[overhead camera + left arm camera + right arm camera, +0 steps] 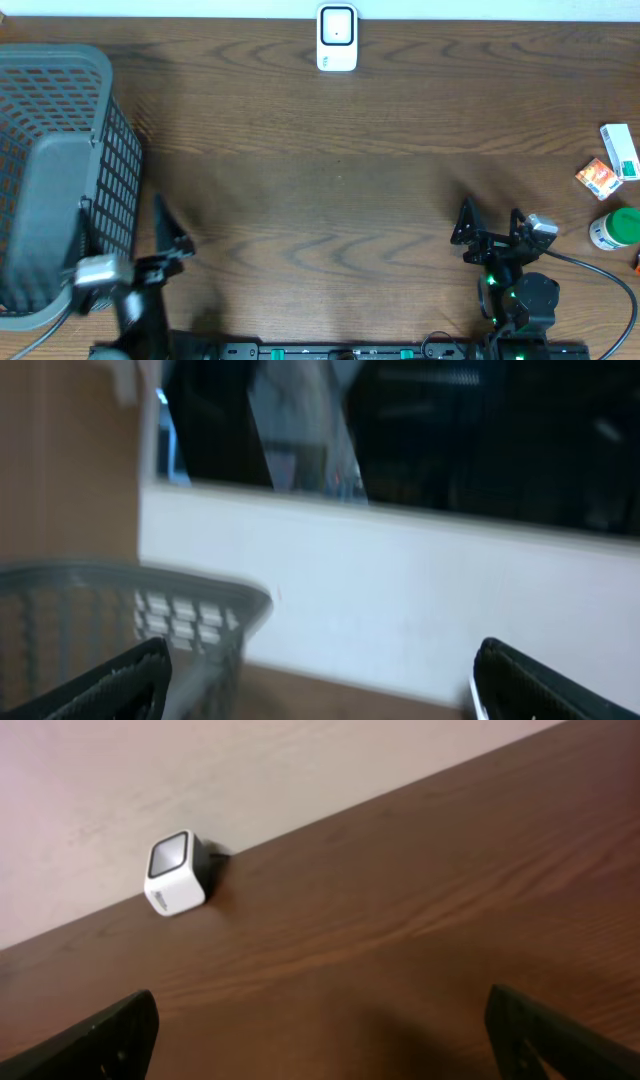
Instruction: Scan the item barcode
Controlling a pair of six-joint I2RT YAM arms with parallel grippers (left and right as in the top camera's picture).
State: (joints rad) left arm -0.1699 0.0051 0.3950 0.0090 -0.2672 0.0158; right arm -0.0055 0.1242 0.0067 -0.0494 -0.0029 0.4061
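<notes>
- Right gripper (490,222) and left gripper (168,245) both spread wide, empty. Orange packet (598,178), green-white box (620,150) and green-capped bottle (612,230) sit at right table (350,200) edge; sloppy reach could shove one off.
- Left wrist: fingers (110,685) apart, mesh basket (200,620) near; swing may clip it.
- Right wrist: fingers (110,1035) apart; barcode scanner (175,875) well ahead, label may face away.

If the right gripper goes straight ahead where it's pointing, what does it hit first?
Likely nothing on the table: the right gripper, jaws open, faces bare wood up to the wall. The white scanner sits left of that line.
</notes>
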